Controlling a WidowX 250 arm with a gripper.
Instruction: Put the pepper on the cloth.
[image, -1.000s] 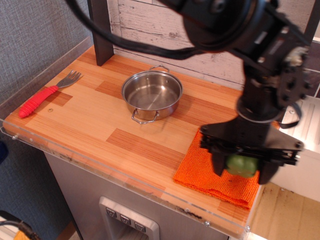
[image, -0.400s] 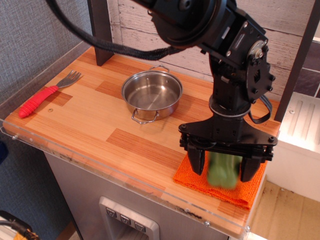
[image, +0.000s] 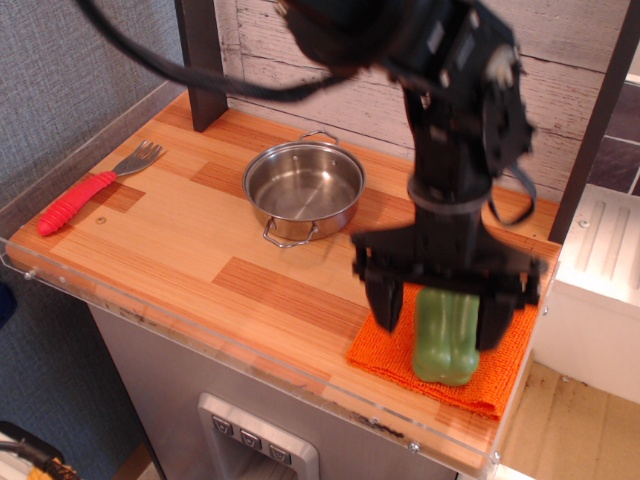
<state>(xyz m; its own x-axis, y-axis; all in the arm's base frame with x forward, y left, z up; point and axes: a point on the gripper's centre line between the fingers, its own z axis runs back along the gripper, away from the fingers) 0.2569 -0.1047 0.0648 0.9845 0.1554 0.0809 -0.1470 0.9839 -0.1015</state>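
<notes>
The light green pepper (image: 446, 352) stands on the orange cloth (image: 384, 352) at the table's front right corner. My gripper (image: 440, 333) hangs straight over it, with one black finger on each side of the pepper's upper half. The jaws are spread, and a narrow strip of cloth shows between the left finger (image: 384, 305) and the pepper. The pepper's stem is hidden by the gripper body.
A steel pot (image: 304, 189) stands empty at the middle back of the wooden table (image: 180, 240). A fork with a red handle (image: 80, 198) lies at the far left. The table's front edge and right edge run close to the cloth.
The gripper carried the pepper left from the cloth's right edge. The pepper now rests lower on the cloth, and the fingers stand slightly wider around it.
</notes>
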